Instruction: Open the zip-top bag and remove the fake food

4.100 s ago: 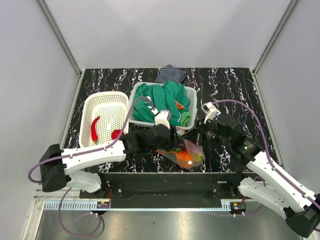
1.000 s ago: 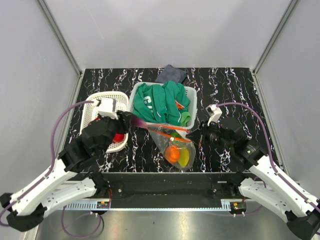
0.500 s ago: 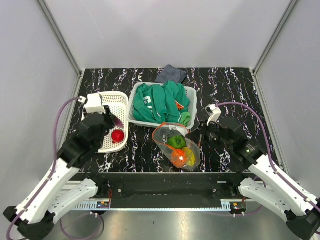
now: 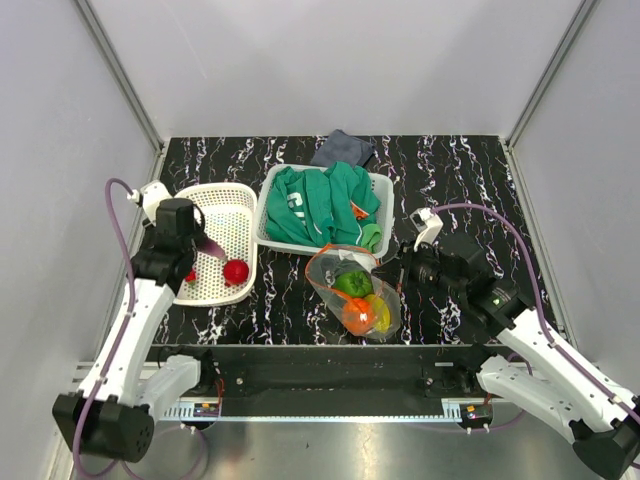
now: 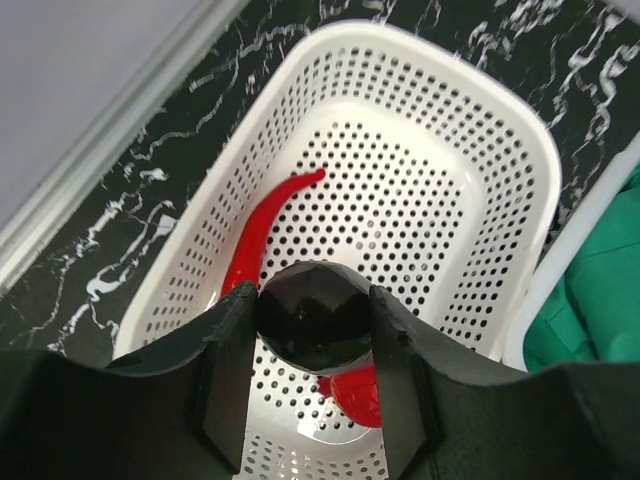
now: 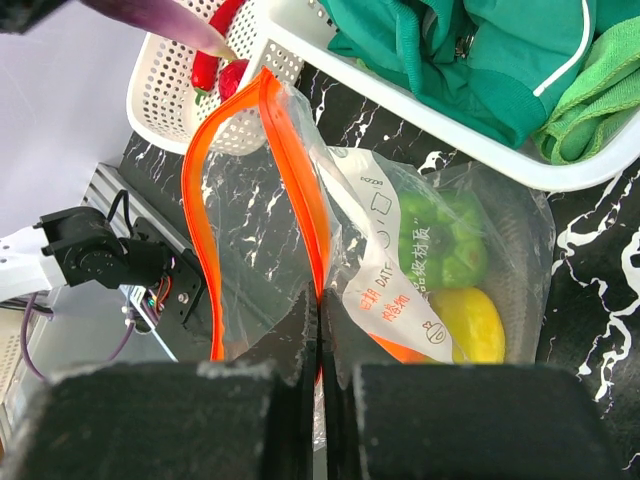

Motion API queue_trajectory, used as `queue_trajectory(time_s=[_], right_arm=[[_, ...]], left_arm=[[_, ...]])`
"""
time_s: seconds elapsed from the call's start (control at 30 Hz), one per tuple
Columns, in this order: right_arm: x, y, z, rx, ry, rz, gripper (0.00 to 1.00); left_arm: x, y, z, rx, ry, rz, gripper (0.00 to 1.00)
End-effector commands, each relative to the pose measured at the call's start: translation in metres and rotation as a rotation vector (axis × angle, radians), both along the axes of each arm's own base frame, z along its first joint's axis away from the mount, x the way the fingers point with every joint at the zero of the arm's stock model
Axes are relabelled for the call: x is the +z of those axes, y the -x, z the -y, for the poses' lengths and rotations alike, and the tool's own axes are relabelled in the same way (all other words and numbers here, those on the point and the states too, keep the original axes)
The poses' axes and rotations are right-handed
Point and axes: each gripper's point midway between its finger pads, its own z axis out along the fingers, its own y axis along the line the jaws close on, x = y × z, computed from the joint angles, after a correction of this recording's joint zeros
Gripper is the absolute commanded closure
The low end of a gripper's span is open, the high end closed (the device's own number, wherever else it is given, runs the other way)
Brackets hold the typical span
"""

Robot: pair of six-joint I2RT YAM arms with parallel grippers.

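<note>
Two claws, both closed. Left claw clamps a purple piece above the white basket; only its wrist view shows the chili full-length beneath. Right claw pinches the zip-top bag at its rim, mouth open ahead; green piece and yellow piece inside. Black marbled worktop, grey walls.

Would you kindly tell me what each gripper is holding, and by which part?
Left gripper: a dark purple food piece, clamped at one end. Right gripper: the zip-top bag, pinched at its mouth edge by the orange zip strip.
</note>
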Motion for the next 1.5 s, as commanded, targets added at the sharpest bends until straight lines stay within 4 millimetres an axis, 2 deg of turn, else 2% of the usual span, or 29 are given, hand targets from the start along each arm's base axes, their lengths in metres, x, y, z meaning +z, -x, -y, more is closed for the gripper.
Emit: queue_trajectory(time_s=[0.0, 0.03, 0.13, 0.23, 0.33, 0.37, 0.4, 0.43, 0.47, 0.5, 0.53, 0.6, 0.63, 0.7, 0.73, 0.8, 0.83, 0.9, 0.93, 1.0, 1.03, 1.1, 1.13, 1.2, 1.23, 1.3, 1.47], right_arm=[[0.015, 0.003, -0.003, 0.023, -0.028, 0.032, 1.00], [0.015, 0.003, -0.004, 0.025, -0.030, 0.030, 1.00], [0.012, 0.003, -0.004, 0.025, -0.025, 0.024, 1.00], [0.011, 0.002, -0.005, 0.026, -0.020, 0.022, 1.00], [0.011, 0.001, -0.006, 0.031, -0.018, 0.017, 1.00], [0.010, 0.001, -0.007, 0.035, -0.017, 0.017, 1.00], [0.010, 0.000, -0.007, 0.035, -0.015, 0.015, 1.00], [0.010, 0.000, -0.008, 0.038, -0.015, 0.015, 1.00], [0.010, 0.000, -0.008, 0.039, -0.013, 0.015, 1.00], [0.010, -0.001, -0.009, 0.038, -0.012, 0.017, 1.00], [0.010, -0.001, -0.009, 0.037, -0.014, 0.017, 1.00], [0.009, -0.001, -0.009, 0.040, -0.012, 0.013, 1.00], [0.009, -0.002, -0.009, 0.037, -0.011, 0.010, 1.00], [0.010, -0.001, -0.009, 0.040, -0.013, 0.014, 1.00], [0.010, -0.001, -0.009, 0.039, -0.012, 0.014, 1.00], [0.011, -0.001, -0.008, 0.036, -0.016, 0.016, 1.00], [0.013, -0.001, -0.009, 0.036, -0.019, 0.019, 1.00], [0.015, -0.001, -0.008, 0.036, -0.023, 0.024, 1.00], [0.018, -0.001, -0.009, 0.036, -0.029, 0.027, 1.00], [0.019, -0.001, -0.009, 0.038, -0.031, 0.029, 1.00], [0.019, -0.001, -0.009, 0.040, -0.031, 0.031, 1.00], [0.019, -0.001, -0.009, 0.034, -0.032, 0.029, 1.00], [0.018, 0.000, -0.009, 0.035, -0.032, 0.024, 1.00], [0.018, 0.000, -0.008, 0.034, -0.034, 0.024, 1.00], [0.019, 0.001, -0.008, 0.036, -0.036, 0.027, 1.00], [0.018, 0.002, -0.008, 0.036, -0.040, 0.020, 1.00], [0.020, 0.004, -0.008, 0.037, -0.051, 0.023, 1.00]], left_arm=[[-0.004, -0.017, 0.005, 0.006, 0.108, 0.009, 0.61], [-0.006, -0.017, 0.005, 0.004, 0.121, 0.004, 0.34], [-0.009, -0.017, 0.008, -0.010, 0.148, 0.003, 0.09], [-0.004, -0.015, 0.013, -0.042, 0.160, 0.012, 0.04], [0.007, -0.016, 0.036, -0.170, 0.220, 0.035, 0.08], [0.014, -0.018, 0.061, -0.296, 0.292, 0.057, 0.21], [0.016, -0.017, 0.077, -0.383, 0.333, 0.065, 0.25], [0.026, -0.021, 0.096, -0.475, 0.376, 0.107, 0.29], [0.031, -0.013, 0.125, -0.621, 0.463, 0.107, 0.32], [0.037, -0.010, 0.140, -0.679, 0.505, 0.118, 0.32], [0.044, -0.001, 0.167, -0.787, 0.529, 0.124, 0.33], [0.054, 0.009, 0.191, -0.870, 0.524, 0.139, 0.33], [0.061, 0.022, 0.215, -0.956, 0.525, 0.152, 0.33], [0.072, 0.034, 0.235, -1.022, 0.527, 0.187, 0.34], [0.080, 0.047, 0.254, -1.102, 0.537, 0.216, 0.35], [0.086, 0.060, 0.271, -1.180, 0.531, 0.245, 0.37], [0.088, 0.074, 0.287, -1.252, 0.530, 0.252, 0.40], [0.086, 0.082, 0.299, -1.299, 0.486, 0.255, 0.44], [0.079, 0.094, 0.314, -1.355, 0.476, 0.226, 0.47], [0.076, 0.100, 0.325, -1.392, 0.429, 0.222, 0.50], [0.069, 0.108, 0.336, -1.429, 0.417, 0.191, 0.53], [0.066, 0.112, 0.346, -1.445, 0.386, 0.184, 0.54], [0.057, 0.118, 0.356, -1.467, 0.363, 0.156, 0.55], [0.053, 0.120, 0.365, -1.476, 0.327, 0.141, 0.56], [0.042, 0.121, 0.371, -1.471, 0.300, 0.111, 0.56], [0.036, 0.121, 0.379, -1.479, 0.273, 0.095, 0.56], [0.012, 0.114, 0.396, -1.482, 0.208, 0.006, 0.56]])
